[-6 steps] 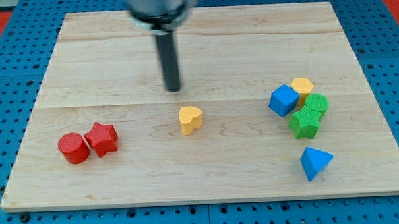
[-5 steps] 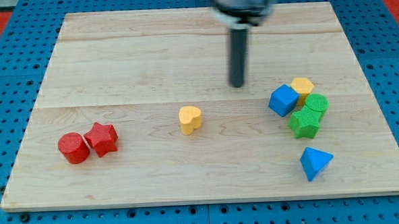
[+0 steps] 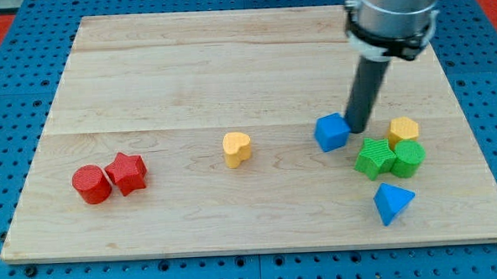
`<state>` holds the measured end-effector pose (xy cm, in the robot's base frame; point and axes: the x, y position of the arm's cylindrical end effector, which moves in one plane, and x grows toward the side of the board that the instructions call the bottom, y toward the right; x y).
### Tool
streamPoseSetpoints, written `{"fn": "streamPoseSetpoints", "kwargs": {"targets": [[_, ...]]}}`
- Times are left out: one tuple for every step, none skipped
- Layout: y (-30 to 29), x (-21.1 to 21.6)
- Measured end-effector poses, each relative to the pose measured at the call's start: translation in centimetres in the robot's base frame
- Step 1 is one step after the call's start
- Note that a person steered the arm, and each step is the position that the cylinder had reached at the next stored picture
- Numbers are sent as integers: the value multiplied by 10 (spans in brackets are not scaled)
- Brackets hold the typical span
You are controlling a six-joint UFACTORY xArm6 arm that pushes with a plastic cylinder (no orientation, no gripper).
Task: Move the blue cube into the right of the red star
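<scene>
The blue cube (image 3: 332, 132) sits right of the board's middle. My tip (image 3: 358, 131) is right against its right side, between it and the green blocks. The red star (image 3: 127, 172) lies far off at the view's lower left, touching a red cylinder (image 3: 92, 183) on its left. The rod rises from the tip to the arm's grey collar at the view's top right.
A yellow heart-shaped block (image 3: 237, 147) lies between the cube and the red star. To the right of my tip are a green star (image 3: 374, 157), a green cylinder (image 3: 408, 158) and a yellow block (image 3: 403, 130). A blue pyramid-like block (image 3: 392, 202) lies below them.
My tip swept from the upper middle to the right and came in among the right-hand cluster. The blue cube slid left; the yellow block and green cylinder shifted right and down.
</scene>
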<state>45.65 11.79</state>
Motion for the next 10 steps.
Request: {"fn": "streamPoseSetpoints", "kwargs": {"targets": [[-76,-1],[-149,7],[-183,40],[-162,14],[-128,-14],[-71,-11],[-75,34],[-122,32],[-191,11],[-198,3]]}}
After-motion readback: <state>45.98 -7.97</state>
